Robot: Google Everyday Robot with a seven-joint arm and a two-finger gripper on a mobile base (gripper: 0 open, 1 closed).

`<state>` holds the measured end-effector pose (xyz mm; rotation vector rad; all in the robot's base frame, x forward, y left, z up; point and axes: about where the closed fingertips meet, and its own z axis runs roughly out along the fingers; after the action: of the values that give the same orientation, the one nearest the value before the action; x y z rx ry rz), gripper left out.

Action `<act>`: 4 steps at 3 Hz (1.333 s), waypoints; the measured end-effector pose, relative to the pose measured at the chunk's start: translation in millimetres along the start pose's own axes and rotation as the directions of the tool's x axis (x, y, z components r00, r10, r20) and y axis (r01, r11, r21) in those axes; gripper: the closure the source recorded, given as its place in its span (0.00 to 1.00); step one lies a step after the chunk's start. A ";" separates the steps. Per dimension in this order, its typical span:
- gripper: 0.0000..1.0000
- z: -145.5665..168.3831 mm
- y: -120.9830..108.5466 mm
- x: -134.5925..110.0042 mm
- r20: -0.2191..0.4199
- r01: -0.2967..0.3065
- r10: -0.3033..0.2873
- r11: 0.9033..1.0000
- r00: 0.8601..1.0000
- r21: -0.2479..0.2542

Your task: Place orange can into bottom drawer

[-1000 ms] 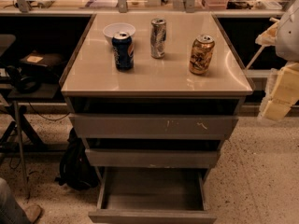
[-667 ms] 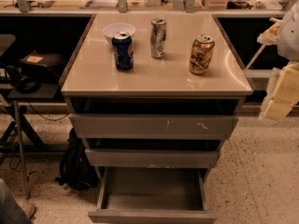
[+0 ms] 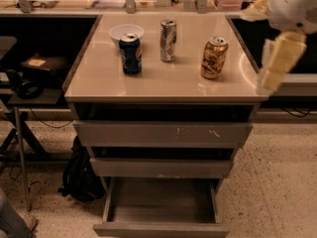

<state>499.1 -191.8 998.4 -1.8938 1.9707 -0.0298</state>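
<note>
Camera view looks down on a grey cabinet whose tabletop [image 3: 163,86] carries three cans and a bowl. The orange can [image 3: 214,57] stands upright toward the right edge of the tabletop, about midway between the far and near edges. It is apart from the other things, and nothing touches it. A silver can [image 3: 168,40] stands nearer the far edge, around the middle. A blue can [image 3: 131,53] stands to the left of it, and a white bowl [image 3: 126,31] sits just behind the blue can, toward the far left corner.

The pincer [image 3: 281,58] hangs just beyond the right edge of the tabletop, up from the near right corner. It is off to the side of the orange can and clear of it. It shows only as a pale shape under the arm's white body, but it is wide open.

Under the tabletop the bottom drawer [image 3: 161,205] stands pulled well out, its floor bare, while the two upper drawers [image 3: 163,133] sit further in. A dark backpack [image 3: 79,175] leans on the floor by the cabinet's left side.

The task looks to be at its start. The drawer is already open to receive the can, but the can has not yet been gripped. What is left is likely to reach over the right edge, take the can, lift it clear, carry it down in front of the cabinet and release it in the drawer.
</note>
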 end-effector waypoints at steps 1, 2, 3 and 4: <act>0.00 37.4 -55.6 -15.2 0.091 0.077 -0.072 0.996 0.993 -0.043; 0.00 57.5 -102.5 -14.9 0.219 0.053 -0.049 0.999 0.974 -0.012; 0.00 45.5 -122.0 -23.3 0.260 0.053 -0.062 0.998 0.964 0.045; 0.00 45.6 -128.9 -8.1 0.293 0.001 -0.023 0.997 0.956 0.076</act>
<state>635.7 -182.3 996.2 -1.7483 1.7339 0.1630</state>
